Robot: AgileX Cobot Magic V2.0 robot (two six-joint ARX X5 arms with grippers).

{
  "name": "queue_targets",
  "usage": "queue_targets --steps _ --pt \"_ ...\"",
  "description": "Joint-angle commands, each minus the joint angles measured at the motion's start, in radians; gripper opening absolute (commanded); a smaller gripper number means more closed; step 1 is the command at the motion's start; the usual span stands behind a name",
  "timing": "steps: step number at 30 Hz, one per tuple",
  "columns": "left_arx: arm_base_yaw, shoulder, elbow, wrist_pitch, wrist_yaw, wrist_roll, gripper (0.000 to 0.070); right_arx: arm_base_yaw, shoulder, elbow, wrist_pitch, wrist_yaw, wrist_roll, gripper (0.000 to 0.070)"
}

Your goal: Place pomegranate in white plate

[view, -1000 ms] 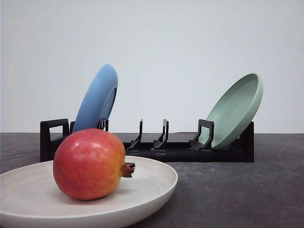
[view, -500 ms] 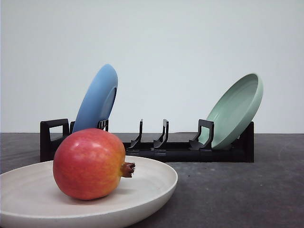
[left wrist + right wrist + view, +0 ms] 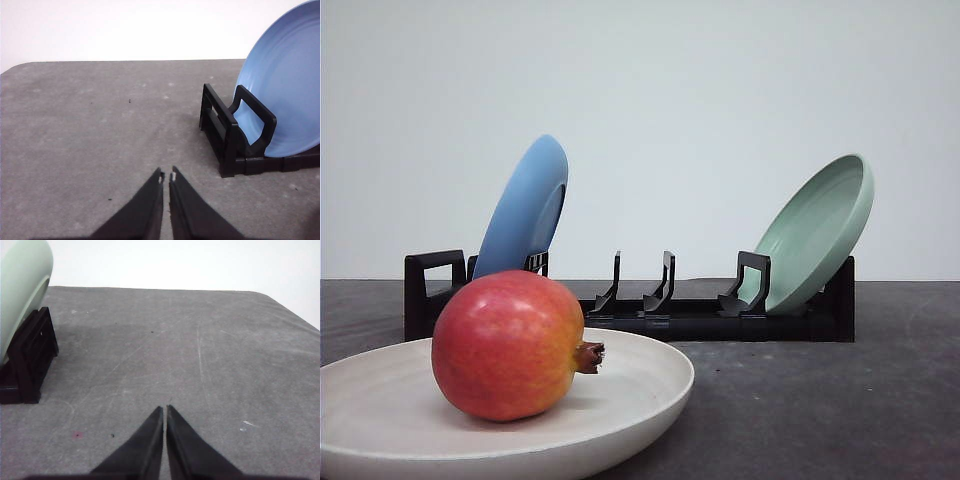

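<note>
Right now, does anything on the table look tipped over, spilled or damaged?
Nothing stands out. The red pomegranate rests inside the wide white plate, and the blue plate and pale green plate lean in the black rack.

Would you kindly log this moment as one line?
stage: done | round red-yellow pomegranate: resting in wide cream-white plate | left claw: shut, empty | right claw: shut, empty

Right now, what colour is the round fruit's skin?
Glossy red pomegranate with yellow-orange patches, clearest in the front view.
</note>
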Motion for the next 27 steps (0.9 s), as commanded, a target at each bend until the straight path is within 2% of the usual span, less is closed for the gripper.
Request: queue_targets --steps 1,27 --pt "0.0 -0.002 -0.01 0.011 0.002 -0.003 0.0 -0.002 -0.001 -0.004 0.01 0.0 -0.006 0.0006" --pt "0.0 -0.002 -0.01 0.011 0.002 -0.003 0.0 -0.002 -0.001 -0.004 0.01 0.0 -0.006 0.0006"
